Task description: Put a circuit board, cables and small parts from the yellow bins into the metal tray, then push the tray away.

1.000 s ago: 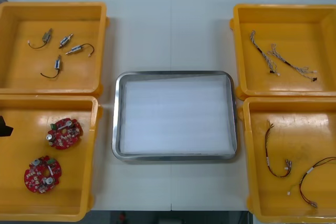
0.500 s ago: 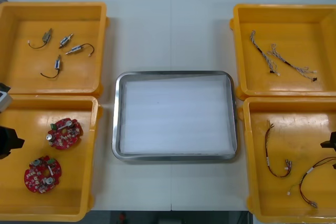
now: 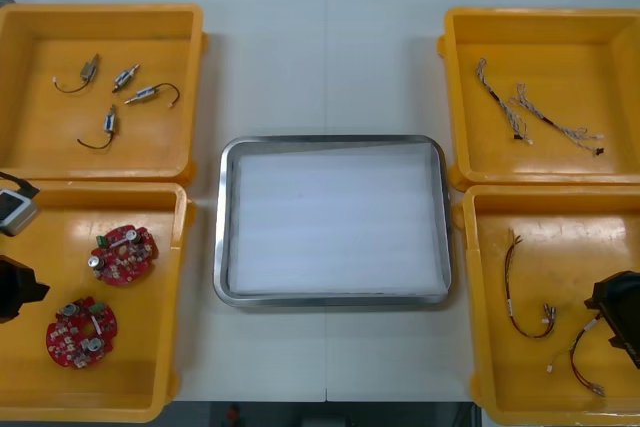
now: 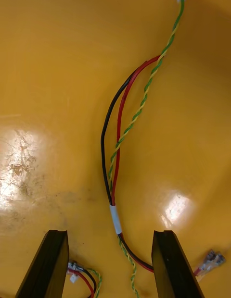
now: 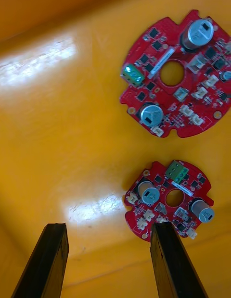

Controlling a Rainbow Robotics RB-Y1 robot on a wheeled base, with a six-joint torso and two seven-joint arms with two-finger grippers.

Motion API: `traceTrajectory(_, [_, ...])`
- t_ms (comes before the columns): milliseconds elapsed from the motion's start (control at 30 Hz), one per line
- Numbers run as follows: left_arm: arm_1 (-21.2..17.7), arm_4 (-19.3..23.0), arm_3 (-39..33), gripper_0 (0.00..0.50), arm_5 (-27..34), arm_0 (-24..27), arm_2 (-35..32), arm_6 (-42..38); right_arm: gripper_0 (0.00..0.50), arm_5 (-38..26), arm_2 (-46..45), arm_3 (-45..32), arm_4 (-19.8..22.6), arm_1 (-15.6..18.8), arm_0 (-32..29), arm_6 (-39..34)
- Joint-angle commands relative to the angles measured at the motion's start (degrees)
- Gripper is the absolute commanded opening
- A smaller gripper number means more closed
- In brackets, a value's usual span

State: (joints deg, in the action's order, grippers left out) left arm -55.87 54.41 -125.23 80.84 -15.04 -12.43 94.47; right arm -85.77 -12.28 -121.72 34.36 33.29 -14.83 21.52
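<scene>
Two round red circuit boards (image 3: 122, 252) (image 3: 80, 331) lie in the near left yellow bin (image 3: 181, 247). My left gripper (image 3: 15, 290) hovers at that bin's left side, open; in the left wrist view one board (image 5: 168, 202) lies just beyond the right finger (image 5: 172, 259) and the other board (image 5: 175, 74) farther off. My right gripper (image 3: 620, 320) is over the near right bin (image 3: 470, 297), open, above a red, black and yellow cable (image 4: 118, 149) that runs out from between its fingers. The metal tray (image 3: 222, 217), white inside, holds nothing.
The far left bin (image 3: 195, 77) holds several small metal parts (image 3: 120, 97). In the far right bin (image 3: 445, 77) lie twisted cables (image 3: 530, 112). Another cable (image 3: 515, 292) lies in the near right bin. Bare table runs beyond the tray.
Both grippers have come in from the sides: the left one over the near left bin, the right one over the near right bin and its cable.
</scene>
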Motion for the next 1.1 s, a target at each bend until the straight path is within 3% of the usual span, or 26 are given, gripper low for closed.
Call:
traceTrajectory(33, [-2.0, -2.6, 0.0, 0.5, -2.4, -1.2, 3.6, 2.6, 0.5, 2.3, 2.4, 1.5, -2.3, -1.7, -1.4, 1.9])
traceTrajectory(900, [-2.0, -6.8, 0.3, 0.5, -4.9, -1.0, 11.1, 3.6, 0.5, 4.7, 5.8, 4.5, -4.0, -3.2, -1.5, 1.9])
traceTrajectory(967, [-2.0, -6.8, 0.6, 0.5, -5.3, -1.0, 11.6, 3.8, 0.454, 4.7, 5.8, 4.5, -4.0, -3.2, -1.5, 2.0])
traceTrajectory(1033, [-2.0, -6.8, 0.9, 0.5, -5.6, -0.8, 12.1, 3.9, 0.364, 4.6, 5.8, 4.5, -4.0, -3.2, -1.5, 1.9])
traceTrajectory(1100, [-2.0, -6.9, 1.3, 0.5, -6.0, -0.7, 12.7, 4.0, 0.207, 4.7, 5.8, 4.5, -4.0, -3.2, -1.5, 2.0])
